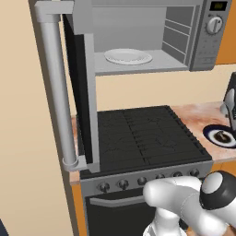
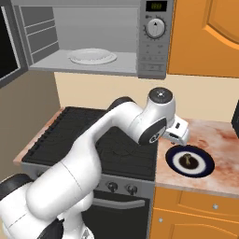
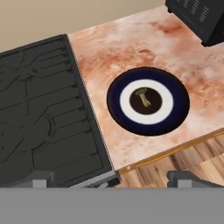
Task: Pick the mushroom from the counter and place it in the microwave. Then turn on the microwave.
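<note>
The tiny brown mushroom [image 3: 144, 99] [image 2: 186, 160] [image 1: 222, 135] lies on the dark centre of a dark-rimmed round dish [image 3: 117, 114] [image 2: 201, 171]. The dish rests on the pinkish speckled counter [image 3: 131, 48] [image 2: 221, 140], just right of the stove. My gripper [image 3: 114, 179] [image 2: 179, 135] hovers above and a little to the stove side of the dish. It is open, its fingertips [image 3: 41, 178] wide apart with nothing between them. The microwave [image 1: 203, 50] [image 2: 151, 51] hangs above the stove with its door [image 1: 80, 92] swung fully open to the left. A white plate [image 1: 127, 56] [image 2: 92, 56] sits inside.
The black stove top [image 3: 39, 113] [image 1: 143, 136] with grates lies left of the dish. A black appliance [image 3: 197, 17] stands on the counter's far side. An orange wall cabinet [image 2: 205, 37] hangs right of the microwave. The door's long grey handle [image 1: 57, 92] juts toward me.
</note>
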Robot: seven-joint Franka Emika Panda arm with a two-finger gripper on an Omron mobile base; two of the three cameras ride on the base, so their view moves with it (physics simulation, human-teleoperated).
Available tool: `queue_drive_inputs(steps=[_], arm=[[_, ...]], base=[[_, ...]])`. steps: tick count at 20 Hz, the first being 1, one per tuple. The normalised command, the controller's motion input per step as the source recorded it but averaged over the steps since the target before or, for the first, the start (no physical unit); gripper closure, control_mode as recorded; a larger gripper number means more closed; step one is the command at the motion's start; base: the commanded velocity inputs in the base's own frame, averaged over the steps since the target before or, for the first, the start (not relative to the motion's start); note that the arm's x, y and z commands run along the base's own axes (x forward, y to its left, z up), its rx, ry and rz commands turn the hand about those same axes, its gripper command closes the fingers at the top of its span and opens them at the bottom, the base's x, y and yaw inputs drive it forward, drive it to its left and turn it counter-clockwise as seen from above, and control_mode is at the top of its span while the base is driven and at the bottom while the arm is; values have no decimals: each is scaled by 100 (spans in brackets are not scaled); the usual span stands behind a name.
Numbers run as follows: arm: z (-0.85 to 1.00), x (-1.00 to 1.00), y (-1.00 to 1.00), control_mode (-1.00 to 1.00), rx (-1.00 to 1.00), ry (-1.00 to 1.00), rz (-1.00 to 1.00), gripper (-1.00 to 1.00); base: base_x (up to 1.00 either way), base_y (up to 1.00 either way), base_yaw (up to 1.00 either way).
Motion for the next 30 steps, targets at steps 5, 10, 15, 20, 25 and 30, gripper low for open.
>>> queue_drive_inputs(steps=[5,10,15,20,25,30], arm=[[-24,29,-31,-100,0,3,-4,-100],[-22,28,-13,-100,0,1,-1,-100],[-20,24,-12,-100,0,0,-1,-100],[-29,11,-13,-100,0,1,-1,-100],[-39,17,-17,-100,0,3,-1,-100],[-36,19,-14,-100,0,5,0,-100]], base=[[0,0,0],[0,0,0],[0,0,0],[0,0,0],[0,0,0],[0,0,0]])
